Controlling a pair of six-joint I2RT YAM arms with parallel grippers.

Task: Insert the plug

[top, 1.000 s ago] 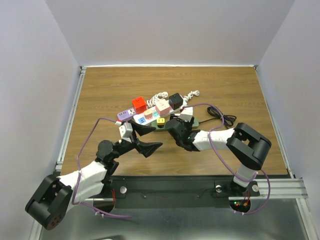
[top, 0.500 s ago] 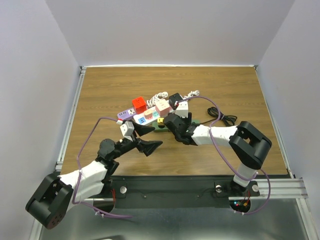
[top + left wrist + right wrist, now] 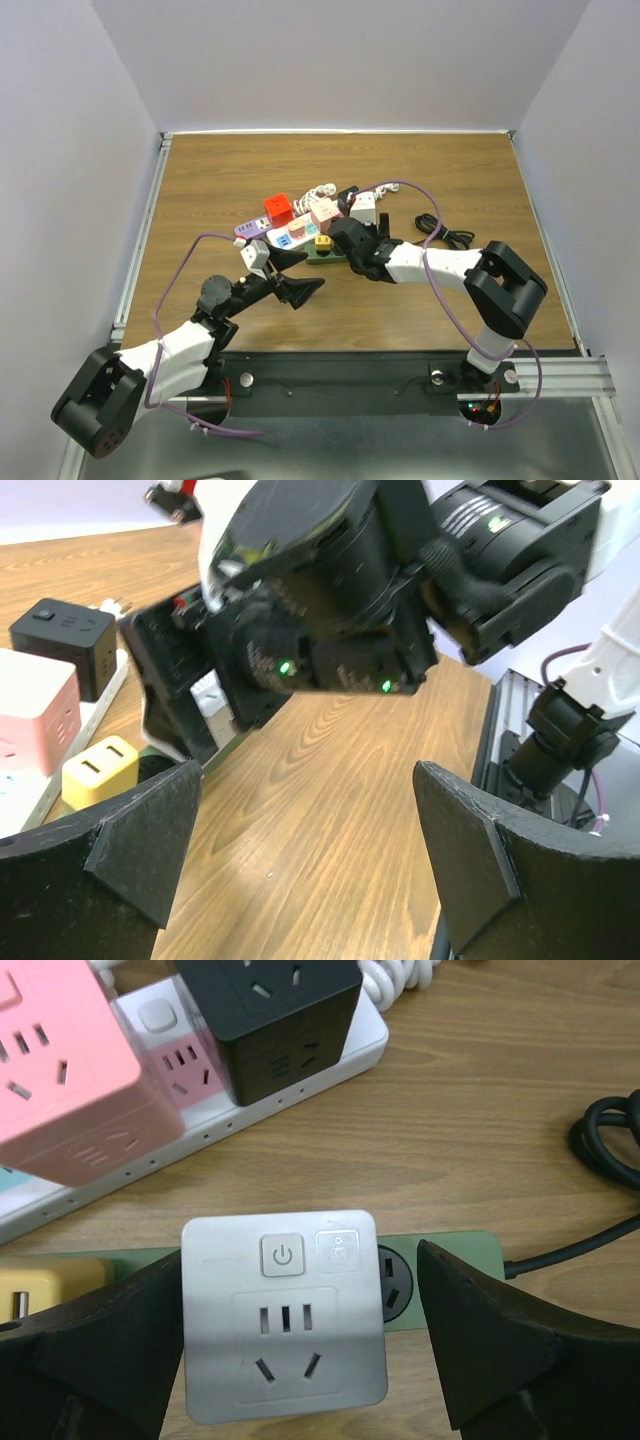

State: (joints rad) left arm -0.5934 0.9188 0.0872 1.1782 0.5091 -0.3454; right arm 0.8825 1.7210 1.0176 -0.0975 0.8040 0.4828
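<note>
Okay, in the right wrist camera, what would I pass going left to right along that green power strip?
yellow adapter → silver socket cube → empty socket in the green power strip → black cord

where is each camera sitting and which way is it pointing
Top external: above and behind the arm bases, looking down on the table; left arm and right arm show whole.
Left wrist: on the left arm, looking low across the table at the right arm's end; its fingers frame the bottom.
Right wrist: on the right arm, looking down on a white adapter at the green power strip; its fingers flank it.
Shared: all three show the pink cube and black cube.
</note>
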